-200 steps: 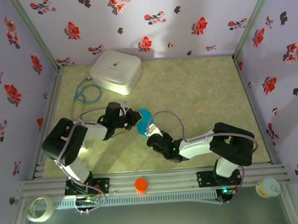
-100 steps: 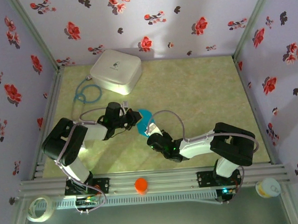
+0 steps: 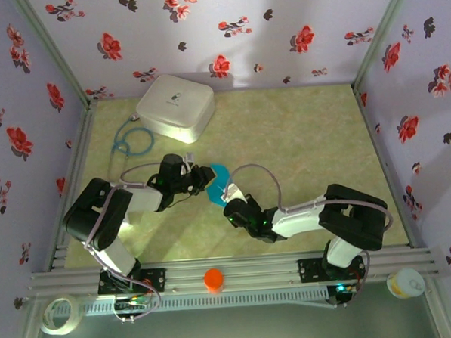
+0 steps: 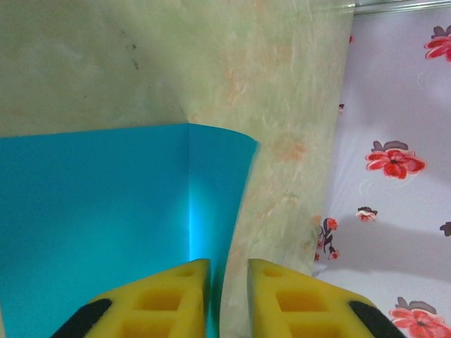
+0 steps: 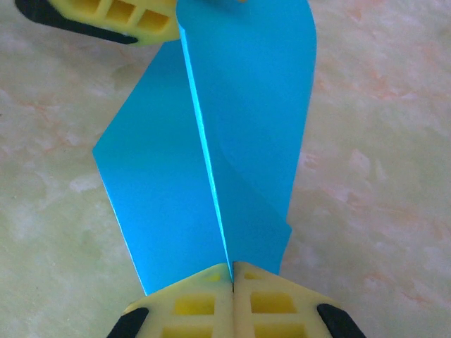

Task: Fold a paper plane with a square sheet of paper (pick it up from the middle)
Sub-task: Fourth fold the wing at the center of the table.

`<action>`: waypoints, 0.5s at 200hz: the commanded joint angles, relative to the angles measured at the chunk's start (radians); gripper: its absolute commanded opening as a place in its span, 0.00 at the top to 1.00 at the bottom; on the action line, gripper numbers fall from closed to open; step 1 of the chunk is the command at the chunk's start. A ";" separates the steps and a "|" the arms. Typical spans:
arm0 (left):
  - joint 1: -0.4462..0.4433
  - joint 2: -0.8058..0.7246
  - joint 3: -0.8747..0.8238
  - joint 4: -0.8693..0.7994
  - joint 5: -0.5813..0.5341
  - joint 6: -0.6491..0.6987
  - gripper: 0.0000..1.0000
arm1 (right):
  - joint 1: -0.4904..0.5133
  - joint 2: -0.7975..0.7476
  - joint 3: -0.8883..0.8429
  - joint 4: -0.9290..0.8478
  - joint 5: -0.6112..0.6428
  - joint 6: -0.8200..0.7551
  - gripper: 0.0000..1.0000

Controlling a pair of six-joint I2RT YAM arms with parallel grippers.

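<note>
The sheet of paper (image 3: 216, 182) sits in front of the white box (image 3: 175, 106) from above, held by the right gripper (image 3: 229, 201). The left wrist view shows the sheet (image 4: 106, 211) beyond the opening yellow fingers (image 4: 169, 296). The right wrist view shows the folded sheet (image 5: 218, 141) clamped between closed fingers (image 5: 204, 299), above the table (image 5: 380, 141).

Evenly and brightly lit from above, with a pale glare patch on the flowered back wall (image 3: 243, 77). Soft short shadows under the white rounded box (image 3: 175, 106) and both arms on the mottled green surface (image 3: 299, 135). Overhead view slightly soft, walls splayed outward at the edges. Wrist views sharp at mid-range; thin turquoise-blue paper sheet (image 5: 211, 141) glowing along its crease; yellow foam fingertips (image 4: 169, 299) nearest the lens blurred.
</note>
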 commanded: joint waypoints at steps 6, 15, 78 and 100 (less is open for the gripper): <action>-0.003 -0.072 0.000 -0.061 -0.037 0.038 0.67 | -0.039 -0.031 -0.033 0.060 -0.131 0.092 0.99; -0.004 -0.094 0.000 -0.096 -0.056 0.055 0.63 | -0.052 -0.033 -0.042 0.080 -0.169 0.113 0.99; 0.001 -0.180 -0.003 -0.211 -0.128 0.102 0.53 | -0.129 -0.040 -0.074 0.142 -0.349 0.224 1.00; 0.002 -0.177 -0.004 -0.207 -0.126 0.101 0.55 | -0.154 -0.042 -0.101 0.190 -0.388 0.259 1.00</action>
